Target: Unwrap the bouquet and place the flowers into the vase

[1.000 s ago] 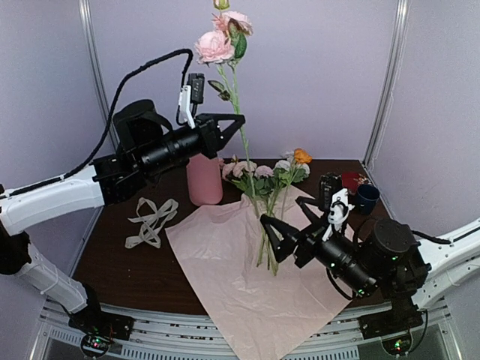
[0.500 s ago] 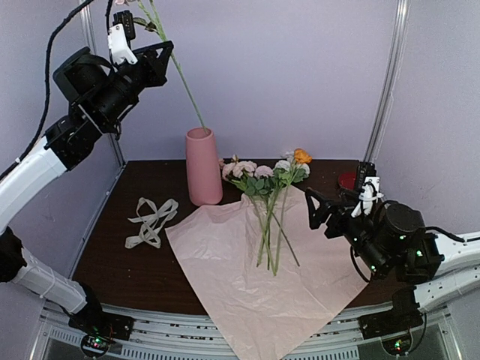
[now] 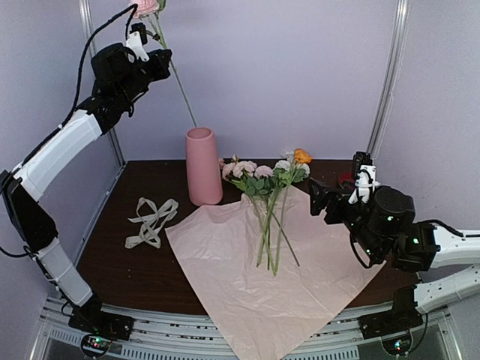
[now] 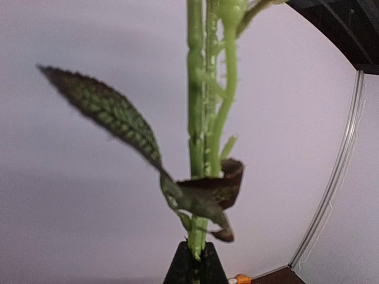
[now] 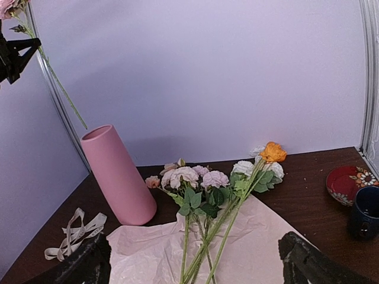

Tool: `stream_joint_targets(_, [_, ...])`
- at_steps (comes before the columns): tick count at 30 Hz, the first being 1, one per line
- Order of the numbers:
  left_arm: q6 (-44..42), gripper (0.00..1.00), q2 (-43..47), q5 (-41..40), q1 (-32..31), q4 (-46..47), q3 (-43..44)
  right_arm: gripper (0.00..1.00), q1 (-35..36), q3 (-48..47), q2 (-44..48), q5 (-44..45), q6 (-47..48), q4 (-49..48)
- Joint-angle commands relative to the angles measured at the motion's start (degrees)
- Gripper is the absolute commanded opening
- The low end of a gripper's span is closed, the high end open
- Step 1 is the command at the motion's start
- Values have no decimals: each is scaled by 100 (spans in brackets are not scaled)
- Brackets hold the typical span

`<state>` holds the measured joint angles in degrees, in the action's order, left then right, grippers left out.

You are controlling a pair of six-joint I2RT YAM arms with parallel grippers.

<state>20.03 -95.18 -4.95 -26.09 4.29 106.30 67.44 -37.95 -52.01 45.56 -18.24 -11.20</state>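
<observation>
My left tool [image 3: 166, 58] is raised high above and to the left of the vase [image 3: 203, 166], squeezed tight on the green stem of a single flower [image 3: 180, 86]. In the left wrist view the fingertips [image 4: 195, 266] pinch the stem [image 4: 195, 118] low down, and a serrated leaf [image 4: 109, 112] sticks out to one side. The pink bloom [image 3: 146, 7] sits above the tool, near the top edge of the overhead view. The stem slants down and to the right until its lower tip reaches the vase's mouth. I cannot tell whether the tip is inside the rim or only just over it.

The vase stands upright on the desk [image 3: 112, 247], toward its far side.

The other flowers [image 3: 270, 195] lie just to the right of the vase, with their pink, white and orange heads level with its base and their stems running toward me. They rest on the pink paper [image 3: 247, 277], which is spread flat from the vase's foot down to the near edge of the desk. The cream ribbon [image 3: 152, 220] lies loose on the bare desk, in front of the vase and to its left.

My right tool [image 3: 315, 199] hovers well to the right of the vase, beyond the flowers. Its fingers [image 5: 80, 266] are spread as wide as they go and hold nothing. Farther right of the vase, a red bowl [image 5: 349, 184] and a dark blue cup [image 5: 365, 213] sit close together.
</observation>
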Motion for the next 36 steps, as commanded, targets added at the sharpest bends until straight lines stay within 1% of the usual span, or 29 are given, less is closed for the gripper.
stream_joint_targets(1, [260, 0, -42, 605, -13, 125, 81, 100, -319, -281, -97, -424, 49, 202])
stream_joint_targets(8, [-94, 0, 29, 427, 23, -50, -125, 100, -440, -411, -223, -539, 84, 68])
stream_joint_targets(11, [-207, 0, 27, 450, 53, 61, -281, 100, -445, -396, -260, -531, 27, 73])
stream_joint_targets(14, [-271, 0, -127, 653, 108, 146, -345, 100, -457, -408, -317, -531, -115, 138])
stream_joint_targets(17, [-270, 0, -419, 898, 179, 140, -208, 100, -460, -501, -465, -509, -269, 239])
stream_joint_targets(20, [-248, 0, -635, 931, 222, 191, -239, 100, -458, -761, -713, -414, -424, 449])
stream_joint_targets(25, [79, 0, -752, 755, 253, 363, -772, 100, -455, -1024, -1044, -311, -844, 688])
stream_joint_targets(33, [18, 0, -831, 1063, 249, 65, -1237, 100, -460, -904, -1173, -488, -1500, 718])
stream_joint_targets(34, [-11, 3, -781, 1131, 245, 78, -1346, 100, -460, -884, -1178, -533, -1506, 729])
stream_joint_targets(36, [-42, 13, -669, 1267, 246, 179, -1633, 100, -459, -879, -1203, -595, -1513, 821])
